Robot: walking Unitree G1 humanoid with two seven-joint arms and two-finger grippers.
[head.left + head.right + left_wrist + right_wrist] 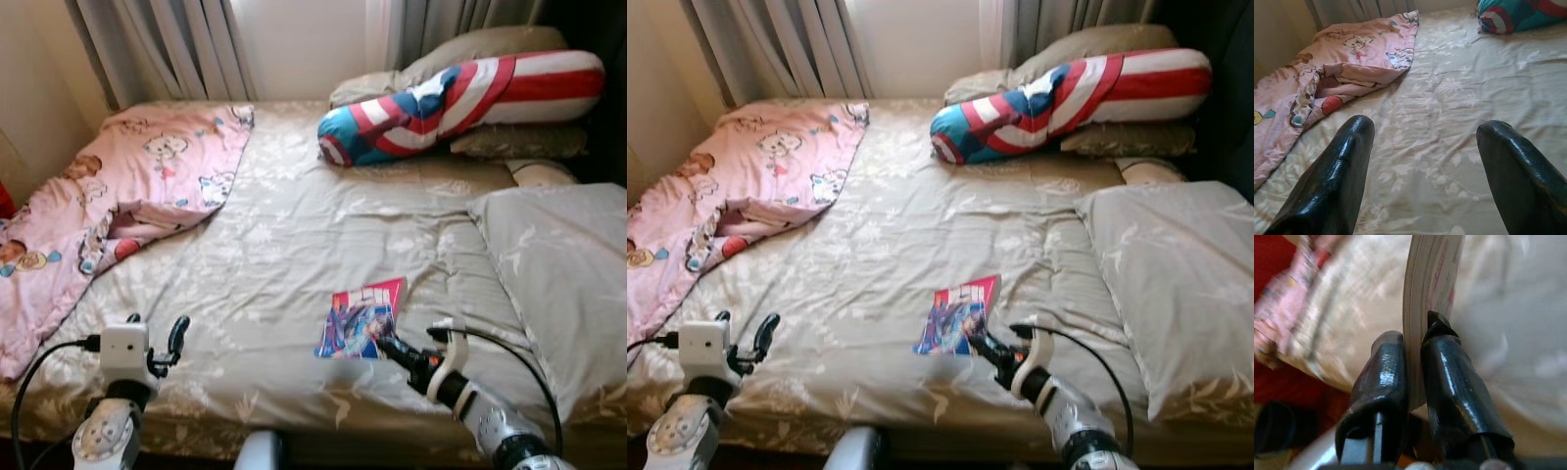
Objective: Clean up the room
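Observation:
A thin comic book (pixel 361 319) with a red and blue cover is held in the air above the front part of the bed. My right gripper (pixel 387 345) is shut on its near edge; in the right wrist view the book's page stack (pixel 1422 308) is pinched between the two black fingers (pixel 1382 377). My left gripper (pixel 157 333) hovers over the bed's front left corner, open with nothing between its fingers (pixel 1337 181). A crumpled pink cartoon blanket (pixel 118 186) covers the bed's left side.
The bed sheet (pixel 294 235) is beige with a leaf print. A red, white and blue bolster (pixel 460 98) lies at the head on beige pillows. A large grey pillow (pixel 558 264) sits at the right. Curtains (pixel 176 44) hang behind.

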